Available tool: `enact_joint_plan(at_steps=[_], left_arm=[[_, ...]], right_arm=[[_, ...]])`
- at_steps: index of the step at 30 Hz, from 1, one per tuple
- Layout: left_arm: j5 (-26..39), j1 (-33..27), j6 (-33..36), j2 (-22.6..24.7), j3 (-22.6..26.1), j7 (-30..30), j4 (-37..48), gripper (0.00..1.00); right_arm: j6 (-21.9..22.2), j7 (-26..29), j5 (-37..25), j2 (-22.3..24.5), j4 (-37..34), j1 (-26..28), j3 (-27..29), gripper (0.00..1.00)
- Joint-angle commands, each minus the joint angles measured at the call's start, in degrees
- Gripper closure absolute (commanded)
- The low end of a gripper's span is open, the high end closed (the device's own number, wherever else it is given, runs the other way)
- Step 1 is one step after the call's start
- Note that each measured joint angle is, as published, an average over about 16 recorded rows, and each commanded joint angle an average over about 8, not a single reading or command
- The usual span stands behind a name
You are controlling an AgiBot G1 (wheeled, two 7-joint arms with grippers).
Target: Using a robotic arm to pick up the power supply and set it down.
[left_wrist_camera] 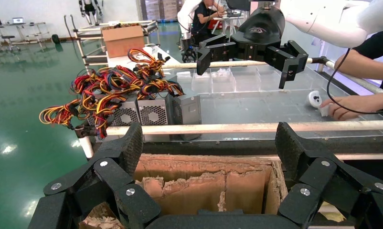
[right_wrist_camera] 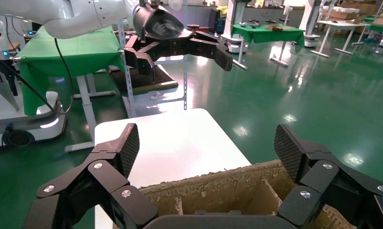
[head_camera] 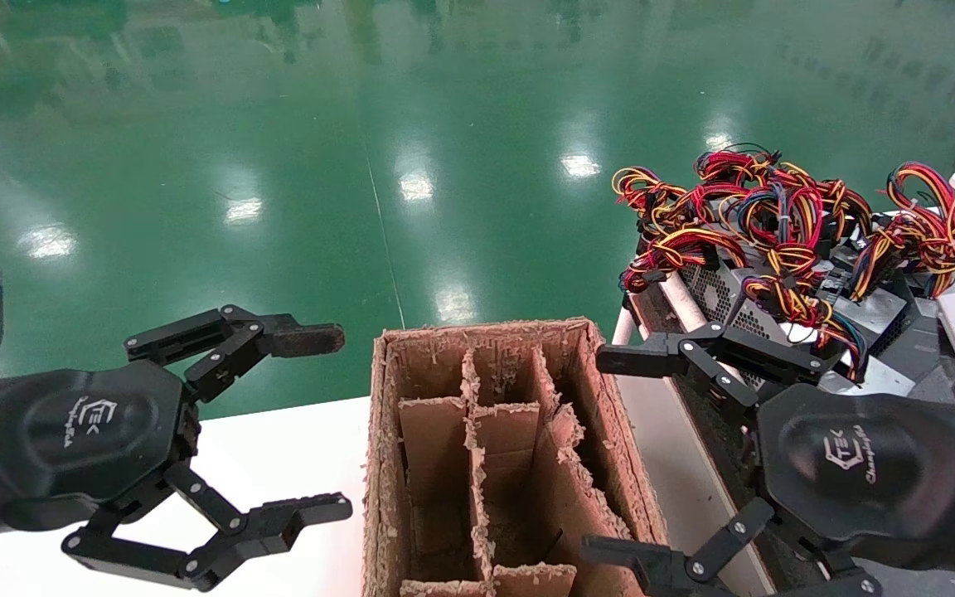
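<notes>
The power supply (head_camera: pixel 722 292) — a grey metal box with perforated vents under tangled red, yellow and black wires (head_camera: pixel 763 207) — is sitting on a rack to the right, untouched. A frayed cardboard box (head_camera: pixel 504 448) with dividers is standing on the white table (head_camera: pixel 278 464) between the left gripper (head_camera: pixel 324 423) and right gripper (head_camera: pixel 610 452), both spread wide and gripping nothing. Glossy green floor (head_camera: pixel 411 124) is reflecting lights; only the left wrist view is showing a person's hand (left_wrist_camera: pixel 345 105).

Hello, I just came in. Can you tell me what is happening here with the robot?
Nothing is held at this moment. The left gripper and right gripper hang with jaws wide open on either side of the cardboard divider box, which stands on the white table. The power supplies, grey boxes with tangled coloured wires, lie on a rack ahead to the robot's right, untouched.
</notes>
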Motion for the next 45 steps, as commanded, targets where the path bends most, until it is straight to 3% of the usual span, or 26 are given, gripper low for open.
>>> enact_joint_plan(at_steps=[1, 45], left_arm=[[0.0, 0.0, 0.0, 0.0, 0.0, 0.0, 0.0, 0.00], [0.0, 0.0, 0.0, 0.0, 0.0, 0.0, 0.0, 0.00]], right_arm=[[0.0, 0.0, 0.0, 0.0, 0.0, 0.0, 0.0, 0.00], [0.0, 0.0, 0.0, 0.0, 0.0, 0.0, 0.0, 0.00]])
